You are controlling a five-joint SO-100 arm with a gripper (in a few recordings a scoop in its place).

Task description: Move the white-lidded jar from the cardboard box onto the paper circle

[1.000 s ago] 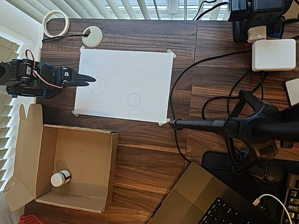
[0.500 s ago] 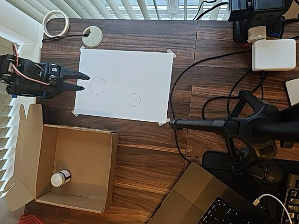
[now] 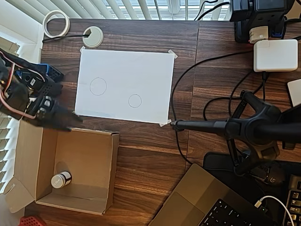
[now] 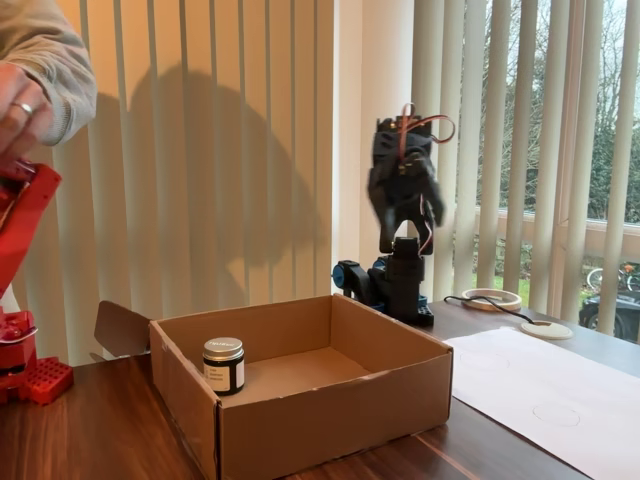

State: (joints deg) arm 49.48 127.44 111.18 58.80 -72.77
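Currently I have the gripper (image 3: 70,122) at the cardboard box's (image 3: 106,176) upper edge in the overhead view, empty; jaw opening indeterminate through blur. Step: approach. The white-lidded jar (image 3: 60,180) stands inside. Next requirement: descend over it. The paper circle (image 3: 135,100) awaits.

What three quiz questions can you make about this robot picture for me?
1. True or false: the white-lidded jar stands inside the cardboard box.
2. How many pencil circles are on the paper sheet?
3. In the overhead view, the end effector is over: A) the box's top edge B) the paper circle C) the tape roll

Key: 1 true; 2 two; 3 A
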